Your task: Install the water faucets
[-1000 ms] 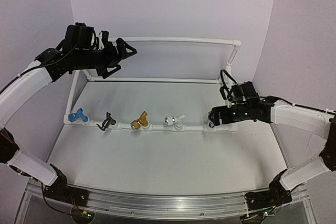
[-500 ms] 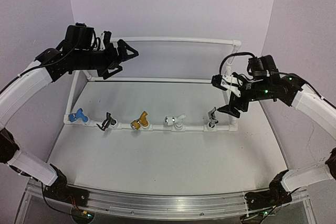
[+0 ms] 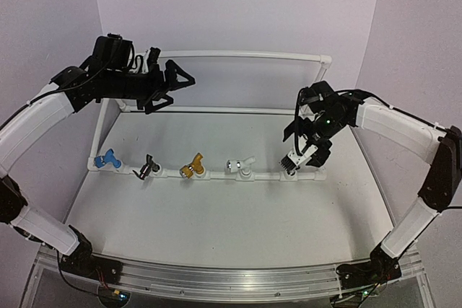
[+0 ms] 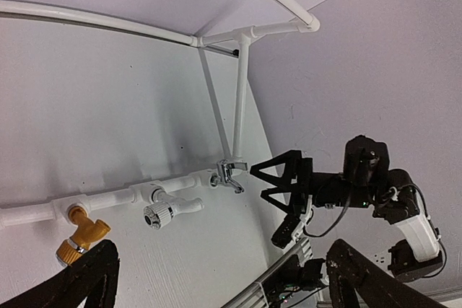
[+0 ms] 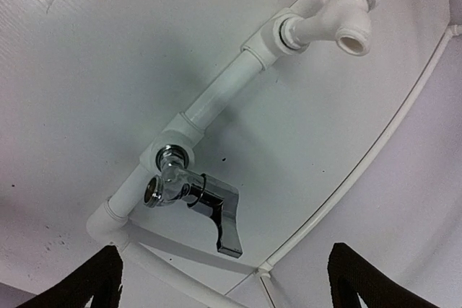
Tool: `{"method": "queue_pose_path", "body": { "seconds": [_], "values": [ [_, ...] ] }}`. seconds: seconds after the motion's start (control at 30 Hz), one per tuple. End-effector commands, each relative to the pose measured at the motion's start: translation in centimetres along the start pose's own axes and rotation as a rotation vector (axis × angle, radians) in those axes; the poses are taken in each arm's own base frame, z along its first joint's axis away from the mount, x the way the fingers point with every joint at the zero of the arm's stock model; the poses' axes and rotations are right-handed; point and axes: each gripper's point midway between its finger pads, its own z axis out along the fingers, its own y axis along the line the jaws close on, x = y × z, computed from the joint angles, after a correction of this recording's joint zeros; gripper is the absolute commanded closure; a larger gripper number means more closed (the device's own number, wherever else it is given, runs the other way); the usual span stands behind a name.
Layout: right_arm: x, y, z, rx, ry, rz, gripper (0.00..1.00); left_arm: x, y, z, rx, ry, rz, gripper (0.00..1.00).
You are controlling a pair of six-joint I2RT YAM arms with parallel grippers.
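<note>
Desk (image 3: 216, 229): carries a white plastic pipe frame (image 3: 268, 177).
Front rail, left to right: blue tap fitting (image 3: 107, 158), black tap fitting (image 3: 148, 167), gold tap fitting (image 3: 193, 167), white tap fitting (image 3: 240, 166), and a shiny silver-grey tap fitting (image 5: 191, 196) with a lever handle. Each sits in its own tee socket.
Right claw (image 3: 303, 158): hovers just above the silver-grey tap fitting, jaws spread wide, gripping nothing, no contact.
Left claw (image 3: 172, 86): raised beside the far rail, jaws spread, empty.
Step, judged: seating check on the fifth and last faucet. Cannot tell whether its stub is fully home.
Next move, judged: either close squarely on the faucet body to press it home, or lift straight up clear of the lever.
</note>
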Motion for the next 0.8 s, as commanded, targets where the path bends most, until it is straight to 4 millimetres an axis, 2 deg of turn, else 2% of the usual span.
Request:
{"method": "queue_pose_path", "body": {
  "seconds": [0.0,0.23,0.6,0.77],
  "values": [
    [1.8,0.3,0.4,-0.083,0.072,-0.36,0.06,-1.2,-2.1,-2.6,0.063,-0.072,0.013,0.0],
    [3.2,1.3,2.7,-0.166,0.128,-0.423,0.06,-1.4,-2.1,-3.7,0.061,-0.116,0.011,0.0],
    [2.5,1.2,5.1,-0.071,0.128,-0.425,0.08,-1.5,-1.8,-2.7,0.059,-0.108,0.018,0.0],
    [2.4,1.7,6.0,-0.063,0.133,-0.42,0.13,-1.6,-2.0,-2.4,0.062,-0.1,0.023,0.0]
  ]
}}
